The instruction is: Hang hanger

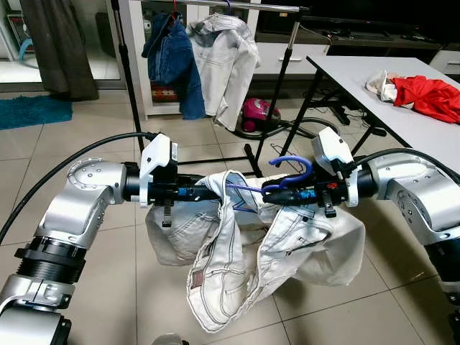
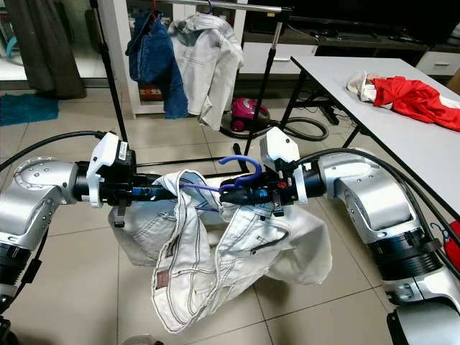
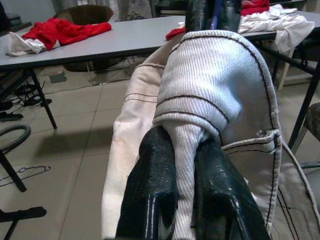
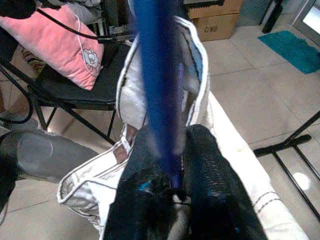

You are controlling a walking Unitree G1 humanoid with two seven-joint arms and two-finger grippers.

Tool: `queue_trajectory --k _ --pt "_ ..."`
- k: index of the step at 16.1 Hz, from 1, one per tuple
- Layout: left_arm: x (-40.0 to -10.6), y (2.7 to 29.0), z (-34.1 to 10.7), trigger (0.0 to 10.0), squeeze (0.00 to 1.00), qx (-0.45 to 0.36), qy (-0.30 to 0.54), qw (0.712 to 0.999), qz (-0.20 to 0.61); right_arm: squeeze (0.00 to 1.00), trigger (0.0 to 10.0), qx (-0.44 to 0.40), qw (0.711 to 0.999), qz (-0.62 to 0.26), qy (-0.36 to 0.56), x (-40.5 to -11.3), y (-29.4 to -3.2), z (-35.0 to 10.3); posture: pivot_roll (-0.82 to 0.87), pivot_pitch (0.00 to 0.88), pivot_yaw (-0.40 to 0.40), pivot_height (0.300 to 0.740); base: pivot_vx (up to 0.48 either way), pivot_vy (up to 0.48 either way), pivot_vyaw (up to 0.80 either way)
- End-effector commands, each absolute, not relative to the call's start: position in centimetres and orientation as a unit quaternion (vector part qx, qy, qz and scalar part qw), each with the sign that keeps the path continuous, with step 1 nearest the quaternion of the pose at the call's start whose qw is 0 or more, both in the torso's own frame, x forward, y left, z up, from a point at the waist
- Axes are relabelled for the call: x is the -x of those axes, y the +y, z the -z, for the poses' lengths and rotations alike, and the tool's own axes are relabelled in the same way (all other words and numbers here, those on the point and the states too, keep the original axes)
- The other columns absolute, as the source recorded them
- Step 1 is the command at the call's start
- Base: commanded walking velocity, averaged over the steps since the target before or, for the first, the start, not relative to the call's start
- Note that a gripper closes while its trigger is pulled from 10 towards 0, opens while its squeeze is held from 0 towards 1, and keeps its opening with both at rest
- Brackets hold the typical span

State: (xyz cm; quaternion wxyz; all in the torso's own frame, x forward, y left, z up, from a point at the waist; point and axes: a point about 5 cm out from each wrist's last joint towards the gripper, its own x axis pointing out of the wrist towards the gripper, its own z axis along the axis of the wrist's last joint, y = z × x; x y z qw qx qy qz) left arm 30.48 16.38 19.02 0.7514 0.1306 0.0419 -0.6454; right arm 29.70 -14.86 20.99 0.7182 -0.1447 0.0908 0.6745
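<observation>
A pair of white denim jeans (image 1: 237,251) hangs between my two arms, draped on a blue hanger (image 1: 295,167) whose hook curls up above it. My right gripper (image 1: 267,192) is shut on the blue hanger near its neck; in the right wrist view the blue bar (image 4: 155,85) runs up between the black fingers (image 4: 210,165). My left gripper (image 1: 208,192) is shut on a fold of the jeans (image 3: 187,145). The clothes rack (image 1: 237,7) stands beyond, a few steps ahead.
A white jacket (image 1: 226,61) and a blue denim garment (image 1: 172,61) hang on the rack. A pink vacuum cleaner (image 1: 259,113) lies under it. A grey table (image 1: 402,100) with red and white clothes (image 1: 431,93) stands at the right. Tiled floor lies below.
</observation>
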Motion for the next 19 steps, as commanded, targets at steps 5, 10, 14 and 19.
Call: queue_trajectory --k 5,10,14,19 --pt "-31.2 16.2 -21.7 10.0 1.00 -0.127 -0.018 0.760 0.637 0.00 0.0 0.144 0.706 -0.687 0.094 -29.5 -14.7 -20.8 0.05 0.000 -0.124 0.740 0.000 0.000 0.00" --pt "-31.2 16.3 -21.8 10.0 1.00 -0.129 -0.020 0.754 0.644 0.00 0.0 0.143 0.707 -0.685 0.097 -29.5 -14.7 -20.6 0.06 0.000 -0.125 0.740 0.000 0.000 0.00" --pt "-31.6 16.3 -22.9 10.0 1.00 -0.126 -0.057 0.765 0.629 0.00 0.0 0.145 0.708 -0.683 0.106 -29.3 -14.9 -20.1 0.06 0.000 -0.125 0.740 0.000 0.000 0.00" --pt "-30.8 16.5 -21.3 10.0 1.00 -0.179 0.005 0.729 0.661 0.00 0.0 0.150 0.714 -0.674 0.118 -29.4 -15.2 -19.7 0.06 0.000 -0.125 0.740 0.000 0.000 0.00"
